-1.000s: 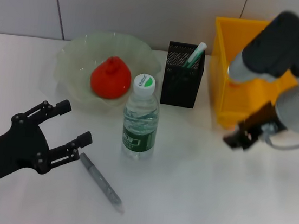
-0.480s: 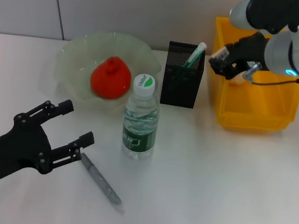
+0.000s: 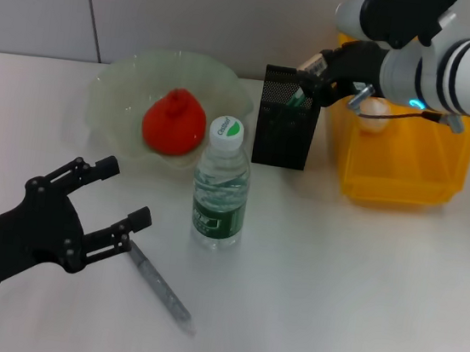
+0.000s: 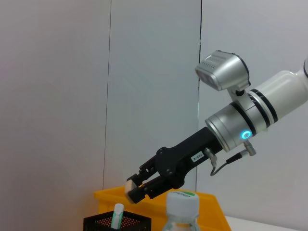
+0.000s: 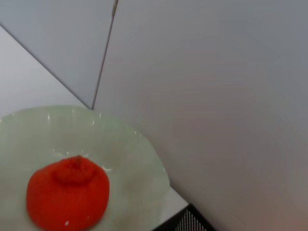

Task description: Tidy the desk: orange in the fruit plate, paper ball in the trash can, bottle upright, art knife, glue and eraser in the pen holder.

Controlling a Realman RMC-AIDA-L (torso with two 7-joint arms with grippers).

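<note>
The orange lies in the green fruit plate. The bottle stands upright in front of the plate. The art knife lies on the table by my left gripper, which is open and empty just left of it. My right gripper hovers over the black mesh pen holder. In the left wrist view it is shut on a small pale eraser. A green-and-white glue stick stands in the holder.
A yellow bin stands right of the pen holder, with a pale round thing inside, partly hidden by my right arm. The right wrist view shows the orange and plate before a grey wall.
My right arm has swung from in front of the yellow bin up and left to over the pen holder. My left gripper has barely moved.
</note>
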